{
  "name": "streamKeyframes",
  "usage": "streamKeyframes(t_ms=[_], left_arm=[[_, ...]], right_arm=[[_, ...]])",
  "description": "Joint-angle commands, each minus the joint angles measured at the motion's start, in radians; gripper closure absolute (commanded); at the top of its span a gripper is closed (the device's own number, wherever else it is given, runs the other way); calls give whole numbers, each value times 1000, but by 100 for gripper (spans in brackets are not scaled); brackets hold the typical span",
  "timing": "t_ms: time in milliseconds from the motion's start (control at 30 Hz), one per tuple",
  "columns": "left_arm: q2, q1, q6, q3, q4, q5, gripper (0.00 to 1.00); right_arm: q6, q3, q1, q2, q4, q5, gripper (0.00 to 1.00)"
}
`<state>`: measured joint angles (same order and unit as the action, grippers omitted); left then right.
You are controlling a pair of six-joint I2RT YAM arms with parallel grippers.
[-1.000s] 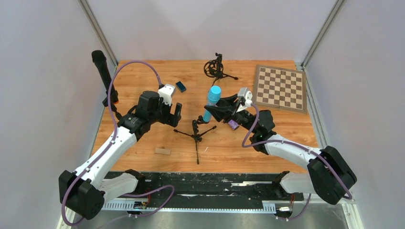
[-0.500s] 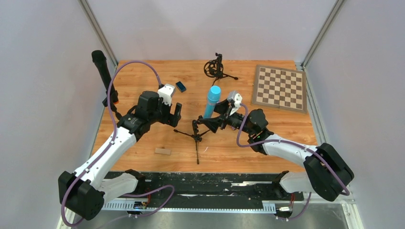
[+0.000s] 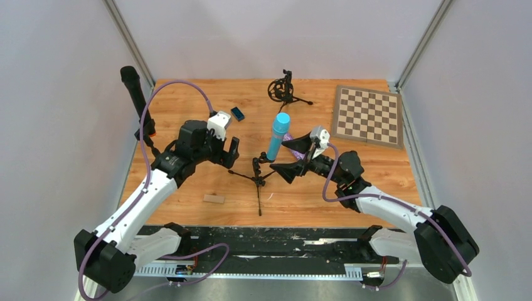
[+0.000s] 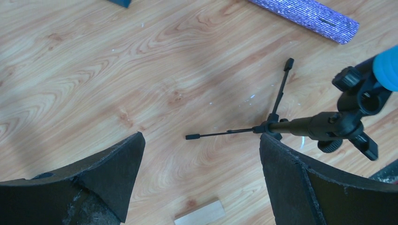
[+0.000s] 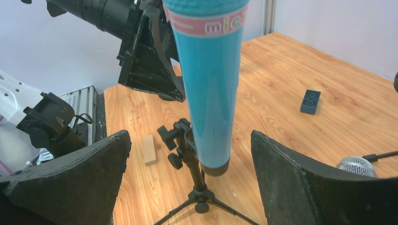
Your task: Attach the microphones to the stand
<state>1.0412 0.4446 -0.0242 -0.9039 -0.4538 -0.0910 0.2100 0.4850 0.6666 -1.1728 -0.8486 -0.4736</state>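
Note:
The light blue microphone stands nearly upright in the clip of the small black tripod stand at mid-table. My right gripper is open just right of it, its fingers on either side of the microphone's base and clear of it. The purple glitter microphone lies on the table behind them, its silver mesh head showing. The black microphone stands upright at the far left edge. My left gripper hangs open and holds nothing, left of the tripod.
A second black stand with a round mount is at the back centre, and a chessboard at the back right. A small blue brick lies behind my left gripper. A wooden block lies near the front left.
My right gripper has gone from shut to wide open, letting go of the light blue microphone, which stays in the stand's clip. The left arm has barely moved.

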Motion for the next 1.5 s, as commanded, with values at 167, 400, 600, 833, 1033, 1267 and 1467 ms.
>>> streamKeyframes(t_ms=[167,400,600,833,1033,1267,1467], left_arm=[[-79,5,86,20,56,-141,0],[-133,4,132,20,43,-259,0],[-185,5,112,2,-20,-370,0],[-278,5,40,183,207,-557,0],[-319,7,36,353,494,-560,0],[-220,6,118,341,511,-571,0],[-132,8,111,317,579,-609,0]], right_arm=[[16,-135,-42,136,73,-39,0],[60,-236,-49,140,45,-53,0],[73,-265,-59,119,39,-78,0],[129,-274,-59,-5,-88,-156,3],[160,-279,-58,-85,-175,-177,5],[155,-268,-59,-104,-175,-180,5],[163,-257,-59,-127,-187,-177,5]])
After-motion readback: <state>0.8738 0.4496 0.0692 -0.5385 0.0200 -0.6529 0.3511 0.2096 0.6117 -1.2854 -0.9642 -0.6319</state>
